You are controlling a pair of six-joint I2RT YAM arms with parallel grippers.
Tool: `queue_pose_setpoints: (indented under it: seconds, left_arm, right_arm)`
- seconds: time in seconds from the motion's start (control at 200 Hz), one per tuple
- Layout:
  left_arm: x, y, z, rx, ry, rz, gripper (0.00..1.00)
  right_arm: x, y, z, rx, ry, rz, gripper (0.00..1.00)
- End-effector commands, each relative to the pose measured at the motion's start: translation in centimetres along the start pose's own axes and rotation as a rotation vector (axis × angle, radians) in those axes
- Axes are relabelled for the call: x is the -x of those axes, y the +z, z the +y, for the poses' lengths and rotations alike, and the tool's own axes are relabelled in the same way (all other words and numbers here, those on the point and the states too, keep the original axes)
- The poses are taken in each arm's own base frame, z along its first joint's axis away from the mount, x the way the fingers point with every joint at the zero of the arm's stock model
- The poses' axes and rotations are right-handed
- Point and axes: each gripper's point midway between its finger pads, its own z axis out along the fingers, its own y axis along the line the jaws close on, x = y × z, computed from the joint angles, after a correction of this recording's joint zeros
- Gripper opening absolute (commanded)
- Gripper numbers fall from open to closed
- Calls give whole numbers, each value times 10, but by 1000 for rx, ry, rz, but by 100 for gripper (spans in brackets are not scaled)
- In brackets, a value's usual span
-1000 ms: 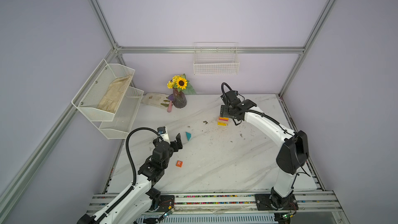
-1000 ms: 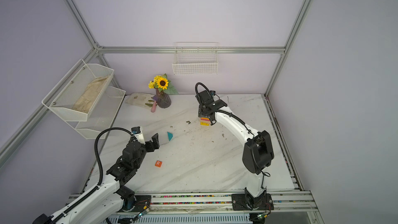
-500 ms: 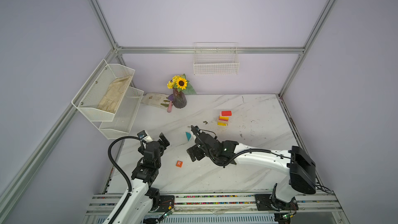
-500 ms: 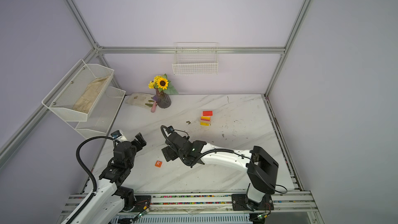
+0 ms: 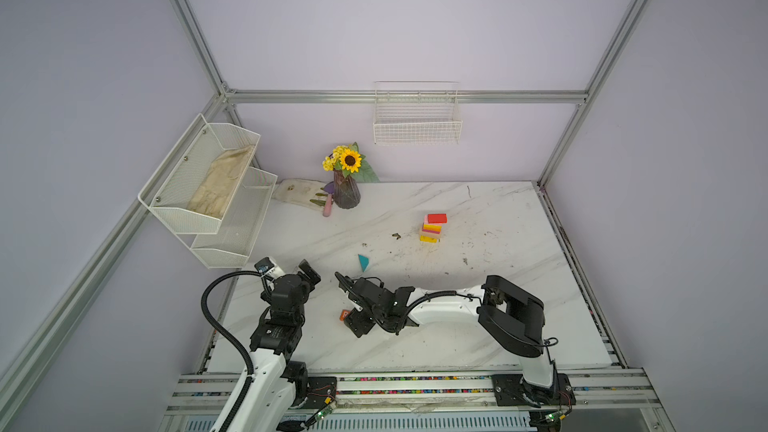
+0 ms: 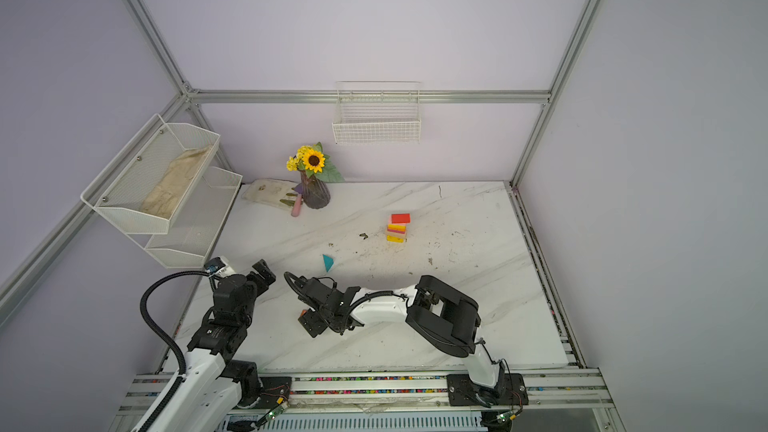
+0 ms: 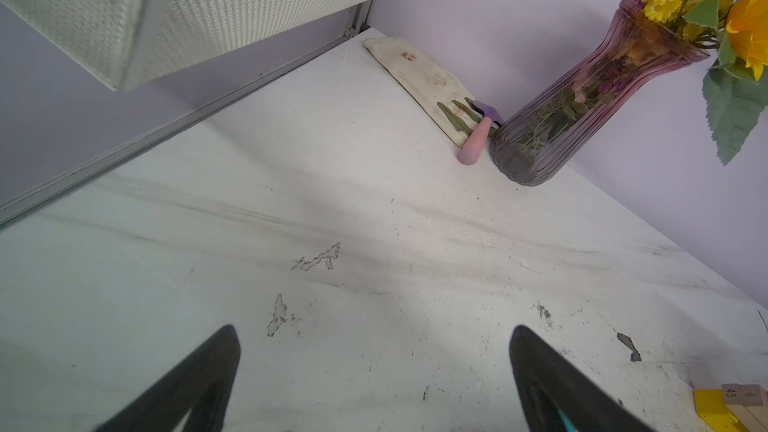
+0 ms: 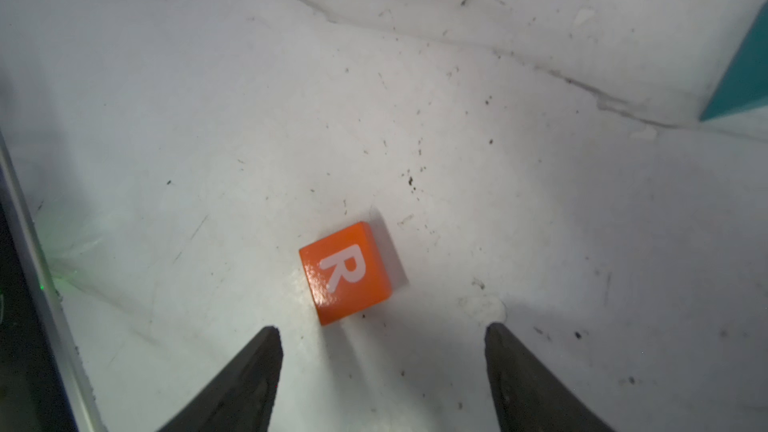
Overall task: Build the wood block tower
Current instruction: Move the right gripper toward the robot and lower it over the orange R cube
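Two tools stand open. The right tool (image 8: pixel 381 326) has swung from the tower at the back down to the front of the desk (image 5: pixel 457 347). Its jaws are narrower than a second ago but still apart and empty. The cube (image 8: pixel 347 272) lies just beyond the tips, nearer one jaw and askew to both, and nothing touches it. The left tool (image 7: pixel 374 328) has drawn back from the teal triangle (image 5: pixel 363 261); it hangs wide, holds nothing and faces the vase (image 7: pixel 582 97).

The tower (image 5: pixel 432 228) now stands clear of both arms, with a red block (image 5: pixel 436 218) on top, slightly off-square. That layer looks done, and the cube is likely the next pick, with the triangle left for the roof.

The cube sits toward the desk's front edge and between the arms, with bare desk around it. Toward the tower the desk is bare apart from the triangle, which lies beside the straight path. The rack (image 5: pixel 199 176) overhangs only the far left.
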Motion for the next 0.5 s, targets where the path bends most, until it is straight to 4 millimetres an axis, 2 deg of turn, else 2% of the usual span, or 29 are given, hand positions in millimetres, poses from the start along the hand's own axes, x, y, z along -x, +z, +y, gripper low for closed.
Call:
queue_pose_setpoints:
  seconds: [0.0,0.11,0.225,0.495]
  left_arm:
    - [-8,3,5,2,-16,3,100]
    - [-8,3,5,1,-15,4,98]
    - [-8,3,5,1,-13,6,98]
    - [-9,3,4,-3,-14,5,97]
  right_arm:
    - [7,7,5,24,-46,-12,77]
    - [2,17,5,22,-56,12,75]
    - [-1,26,4,18,-64,35,69]
    - [-2,23,1,-5,-64,44,44]
